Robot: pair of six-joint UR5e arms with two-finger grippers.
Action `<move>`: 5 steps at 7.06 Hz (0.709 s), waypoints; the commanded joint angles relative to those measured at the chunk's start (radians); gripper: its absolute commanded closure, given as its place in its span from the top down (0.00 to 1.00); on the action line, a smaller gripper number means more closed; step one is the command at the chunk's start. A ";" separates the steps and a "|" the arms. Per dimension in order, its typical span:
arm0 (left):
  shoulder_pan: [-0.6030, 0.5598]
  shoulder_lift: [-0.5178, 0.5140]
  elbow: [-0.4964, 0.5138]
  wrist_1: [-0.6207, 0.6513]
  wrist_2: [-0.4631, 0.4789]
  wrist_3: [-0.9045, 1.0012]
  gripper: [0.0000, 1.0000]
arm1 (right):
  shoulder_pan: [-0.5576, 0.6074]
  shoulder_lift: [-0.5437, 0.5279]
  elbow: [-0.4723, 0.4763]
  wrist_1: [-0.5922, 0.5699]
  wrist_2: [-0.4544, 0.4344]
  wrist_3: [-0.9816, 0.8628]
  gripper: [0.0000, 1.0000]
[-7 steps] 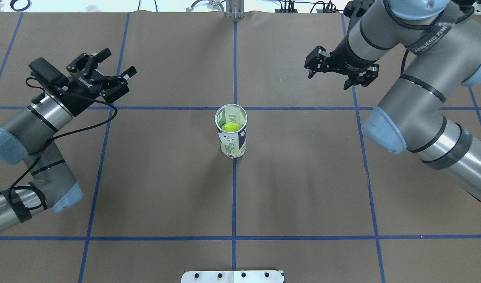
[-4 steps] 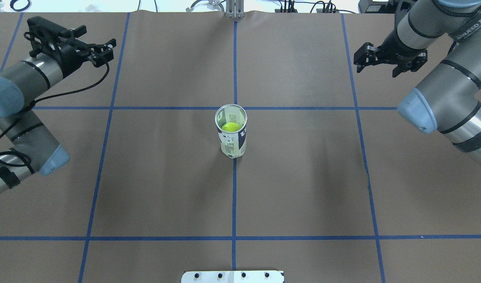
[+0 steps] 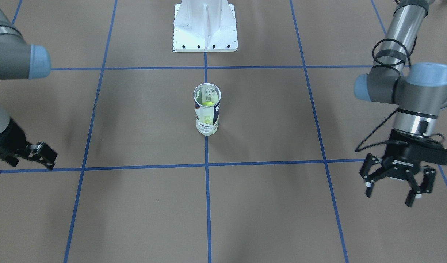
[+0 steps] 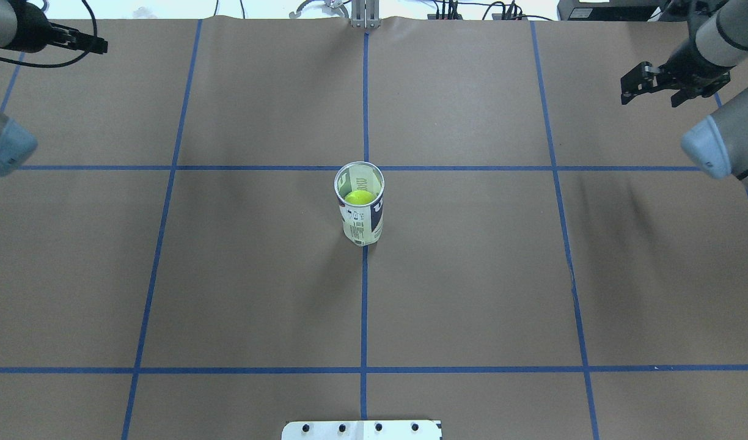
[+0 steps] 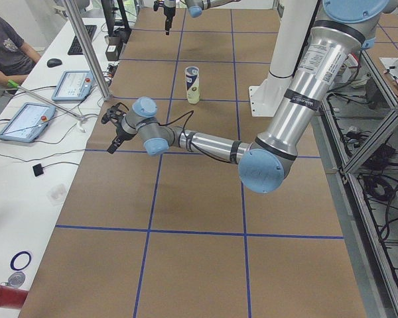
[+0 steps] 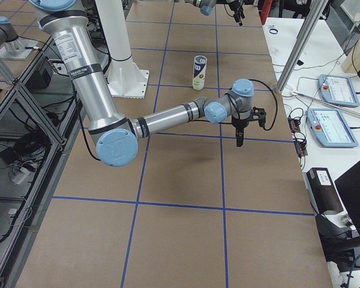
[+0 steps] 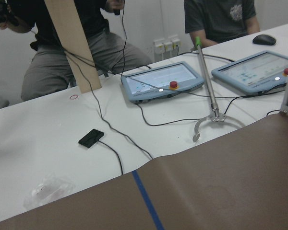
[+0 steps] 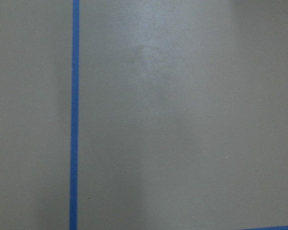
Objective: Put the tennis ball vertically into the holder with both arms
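- The can [image 4: 360, 211] stands upright at the middle of the worktop [image 4: 472, 275], on one of the blue tape lines [image 4: 364, 305], well apart from both hands.
- The ball [image 4: 359, 197] shows through the open mouth, lying low inside the can, so the insertion looks done.
- The left hand [image 3: 391, 193] hangs off to its own side with its fingers spread and nothing between them.
- The right hand [image 4: 652, 96] hovers near the far corner on its side, its fingers likewise apart and holding nothing.
- The can is probably very light, with a thin clear wall that would dent under a hard squeeze.
- Its glossy label is likely slippery, so a light, square pinch should hold better than force.
- Being tall and narrow, it should tip at a small sideways nudge; any approach is best made straight on rather than sweeping in.
- The best hold is probably across the body around mid-height or a little lower. The metal rim [image 4: 336, 183] is the stiffest part, but fingers there would block the mouth.
- The ball is light and springy, and its felt should grip well. It nearly fills the width of the can, so little room is left for fingers beside it.
- If it had to come out, tipping the can seems easier than reaching in.
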 commanded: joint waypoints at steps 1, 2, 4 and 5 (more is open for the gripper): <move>-0.153 0.009 0.001 0.255 -0.307 0.014 0.98 | 0.107 -0.077 -0.018 0.013 0.096 -0.169 1.00; -0.188 0.066 0.002 0.282 -0.332 0.093 0.98 | 0.176 -0.102 -0.026 0.001 0.136 -0.282 1.00; -0.237 0.146 0.009 0.305 -0.331 0.226 0.98 | 0.243 -0.126 -0.073 -0.007 0.173 -0.394 1.00; -0.266 0.154 0.001 0.392 -0.378 0.224 0.99 | 0.270 -0.129 -0.090 -0.054 0.175 -0.491 1.00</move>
